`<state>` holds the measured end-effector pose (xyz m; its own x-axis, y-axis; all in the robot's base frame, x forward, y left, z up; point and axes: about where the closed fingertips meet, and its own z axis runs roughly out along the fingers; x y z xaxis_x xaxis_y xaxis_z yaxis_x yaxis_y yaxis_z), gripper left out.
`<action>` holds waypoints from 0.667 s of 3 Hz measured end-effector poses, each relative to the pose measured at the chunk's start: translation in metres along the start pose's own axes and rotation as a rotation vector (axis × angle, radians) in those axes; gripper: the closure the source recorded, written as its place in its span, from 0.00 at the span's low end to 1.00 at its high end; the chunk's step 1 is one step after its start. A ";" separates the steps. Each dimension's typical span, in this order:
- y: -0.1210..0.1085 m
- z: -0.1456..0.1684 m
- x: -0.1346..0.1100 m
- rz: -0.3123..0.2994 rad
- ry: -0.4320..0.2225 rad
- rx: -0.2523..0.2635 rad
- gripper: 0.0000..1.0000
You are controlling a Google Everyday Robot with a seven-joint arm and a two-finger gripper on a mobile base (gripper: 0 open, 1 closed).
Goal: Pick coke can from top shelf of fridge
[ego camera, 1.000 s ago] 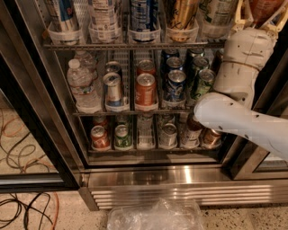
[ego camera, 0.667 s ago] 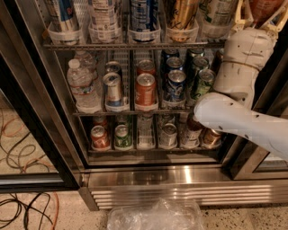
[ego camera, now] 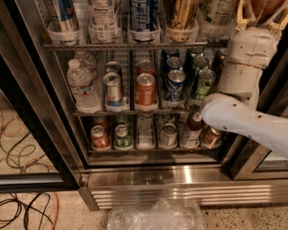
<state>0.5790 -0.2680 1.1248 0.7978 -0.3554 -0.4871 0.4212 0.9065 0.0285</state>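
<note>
fridge [ego camera: 180, 191]: straight ahead, three wire racks in sight, a black frame down the left side and a ribbed steel base along the bottom.
top shelf [ego camera: 135, 46]: right up at the upper edge of the view, with a row of translucent cups [ego camera: 144, 35] along its front edge. Each cup holds a tall can or bottle, and their tops are cut off.
gripper [ego camera: 258, 17]: up at the right end of the top shelf, in the top right corner and half out of view. I cannot tell what its grip is doing.
coke can [ego camera: 266, 5]: only a red-brown rounded patch shows, at the right end of the top shelf. It sits tight against the gripper and is cut by the edge. I cannot tell whether it is held or just touched.
arm [ego camera: 243, 119]: white. It comes in from the right edge, bends in front of the right ends of the two lower racks, then climbs to the gripper.
middle rack [ego camera: 135, 111]: a water bottle [ego camera: 81, 85] at the left end, then a silver can [ego camera: 112, 87], an orange can [ego camera: 145, 90], a blue can [ego camera: 175, 83] and a green can [ego camera: 203, 83] just beside the arm.
bottom rack [ego camera: 135, 150]: a red can [ego camera: 99, 137] and a small green can [ego camera: 121, 136] toward the left, and a brown bottle [ego camera: 193, 128] at the right, touching the arm's elbow in the view.
floor: a clear plastic bag [ego camera: 155, 216] lies just in front of the base. Cables [ego camera: 22, 152] are looped at the left.
</note>
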 end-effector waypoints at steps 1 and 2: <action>-0.002 -0.008 -0.004 -0.011 -0.049 -0.011 1.00; -0.004 -0.019 -0.009 -0.022 -0.076 -0.012 1.00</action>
<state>0.5625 -0.2640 1.1127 0.8188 -0.3915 -0.4198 0.4345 0.9006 0.0075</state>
